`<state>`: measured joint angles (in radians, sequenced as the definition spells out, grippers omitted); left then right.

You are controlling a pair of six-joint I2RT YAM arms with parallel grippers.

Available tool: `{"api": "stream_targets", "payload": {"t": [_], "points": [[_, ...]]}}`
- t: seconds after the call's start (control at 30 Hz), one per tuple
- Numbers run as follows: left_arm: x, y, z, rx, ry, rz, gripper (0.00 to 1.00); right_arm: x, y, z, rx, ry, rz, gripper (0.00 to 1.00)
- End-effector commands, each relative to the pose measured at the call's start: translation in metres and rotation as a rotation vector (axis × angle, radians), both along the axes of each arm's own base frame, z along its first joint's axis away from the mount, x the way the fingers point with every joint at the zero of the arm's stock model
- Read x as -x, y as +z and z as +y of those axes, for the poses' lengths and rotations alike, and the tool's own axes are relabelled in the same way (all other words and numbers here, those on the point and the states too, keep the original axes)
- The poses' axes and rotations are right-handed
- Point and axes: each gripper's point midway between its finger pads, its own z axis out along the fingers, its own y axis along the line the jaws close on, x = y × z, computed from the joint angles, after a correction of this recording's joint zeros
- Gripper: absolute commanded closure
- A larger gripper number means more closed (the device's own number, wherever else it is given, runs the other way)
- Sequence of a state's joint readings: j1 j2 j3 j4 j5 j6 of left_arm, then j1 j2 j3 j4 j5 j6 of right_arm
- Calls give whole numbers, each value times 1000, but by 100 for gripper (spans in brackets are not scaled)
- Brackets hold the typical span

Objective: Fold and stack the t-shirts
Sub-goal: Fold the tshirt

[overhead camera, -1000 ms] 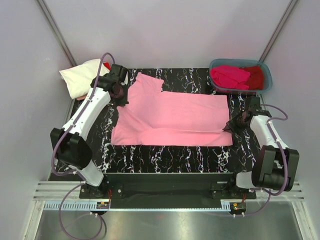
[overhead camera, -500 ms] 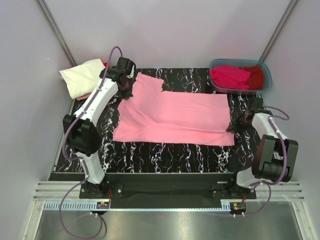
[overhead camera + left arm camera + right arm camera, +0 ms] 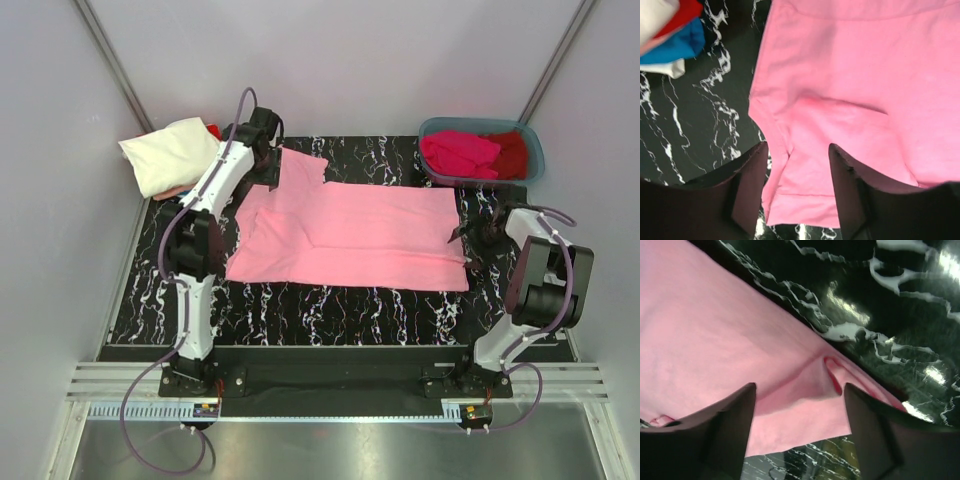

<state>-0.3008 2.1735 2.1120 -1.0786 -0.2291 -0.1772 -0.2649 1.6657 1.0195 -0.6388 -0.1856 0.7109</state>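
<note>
A light pink t-shirt point(image 3: 350, 235) lies across the black marbled table point(image 3: 300, 310) with its near side folded over. My left gripper point(image 3: 262, 165) hovers over its far left sleeve, jaws open, and the cloth lies well below the fingers point(image 3: 752, 180). At the shirt's right edge my right gripper point(image 3: 476, 238) is open too, a small raised fold of pink cloth point(image 3: 837, 372) showing between its fingers point(image 3: 735, 415). Neither gripper point(image 3: 797, 150) point(image 3: 800, 390) pinches the cloth. More t-shirts sit folded at the far left, cream-white point(image 3: 165, 155) on top, with red and blue ones point(image 3: 680, 40) under it.
A grey-blue plastic tub point(image 3: 530, 150) at the far right corner holds a magenta t-shirt point(image 3: 458, 152) and a dark red one point(image 3: 512, 150). Bare marbled table point(image 3: 900, 300) shows beyond the shirt's right edge and along the near side.
Both grippers have opened and let go of the pink shirt. The left arm has swung toward the far edge, and the shirt's left side shifted slightly right with it.
</note>
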Motion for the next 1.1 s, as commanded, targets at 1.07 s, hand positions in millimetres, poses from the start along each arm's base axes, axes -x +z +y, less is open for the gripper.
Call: {"api": "stream_targets", "payload": {"t": [1.07], "points": [[203, -60, 44, 575, 562, -203, 10, 66, -9, 14, -152, 1, -67, 27]]}}
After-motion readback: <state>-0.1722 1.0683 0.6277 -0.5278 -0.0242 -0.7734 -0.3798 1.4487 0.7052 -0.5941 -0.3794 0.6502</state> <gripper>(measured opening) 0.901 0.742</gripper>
